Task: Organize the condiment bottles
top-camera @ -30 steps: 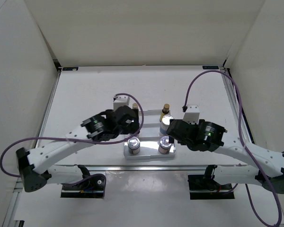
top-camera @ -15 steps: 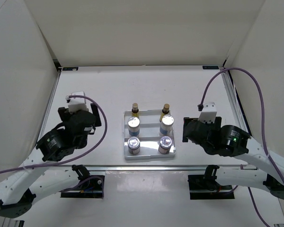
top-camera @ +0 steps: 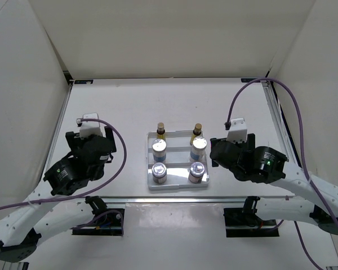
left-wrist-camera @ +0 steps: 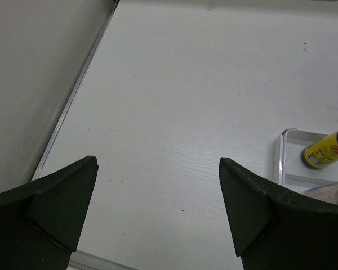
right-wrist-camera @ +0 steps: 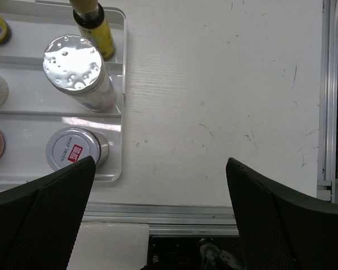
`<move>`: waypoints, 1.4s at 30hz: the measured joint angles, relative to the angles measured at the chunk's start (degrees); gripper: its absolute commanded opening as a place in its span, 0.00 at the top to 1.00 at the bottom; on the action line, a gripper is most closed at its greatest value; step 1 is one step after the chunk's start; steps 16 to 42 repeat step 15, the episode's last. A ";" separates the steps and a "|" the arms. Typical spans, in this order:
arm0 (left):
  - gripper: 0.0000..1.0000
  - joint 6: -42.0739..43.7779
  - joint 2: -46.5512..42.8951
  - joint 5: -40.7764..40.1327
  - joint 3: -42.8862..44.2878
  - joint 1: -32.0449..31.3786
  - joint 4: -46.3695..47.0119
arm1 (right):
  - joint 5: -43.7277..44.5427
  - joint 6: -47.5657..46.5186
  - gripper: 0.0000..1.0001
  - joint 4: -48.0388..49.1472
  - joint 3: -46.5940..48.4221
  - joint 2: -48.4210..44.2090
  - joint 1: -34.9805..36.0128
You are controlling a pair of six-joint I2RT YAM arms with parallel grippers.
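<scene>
A second ago both arms reached in over the clear tray (top-camera: pixel 178 189), hiding part of it. Since then the left arm (top-camera: pixel 73 169) has swung out to the left side of the white table (top-camera: pixel 129 107) and the right arm (top-camera: pixel 253 163) to the right, the latter edging back toward the tray in the last half second. The left gripper (left-wrist-camera: pixel 158 169) hangs over bare table with its jaws spread wide and nothing between them. The right gripper (right-wrist-camera: pixel 160 169) is equally wide and empty, just right of the tray. The tray sits mid-table near the front edge, unmoved, and all six condiment bottles stand in it in two columns of three. The four white jars (top-camera: pixel 159 149) fill the middle and near rows, upright, long axis vertical, silver lids facing up. The two amber bottles (top-camera: pixel 161 130) take the far row, also upright, gold caps pointing up.
</scene>
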 measured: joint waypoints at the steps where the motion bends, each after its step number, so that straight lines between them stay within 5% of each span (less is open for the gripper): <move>1: 0.01 0.07 0.55 0.00 0.00 0.00 0.04 | -0.24 -0.39 0.00 0.50 0.00 0.26 0.00; 42: 0.01 -0.02 -4.94 -1.36 -0.35 0.00 0.24 | -2.38 -3.93 0.00 4.35 -0.79 -0.15 0.00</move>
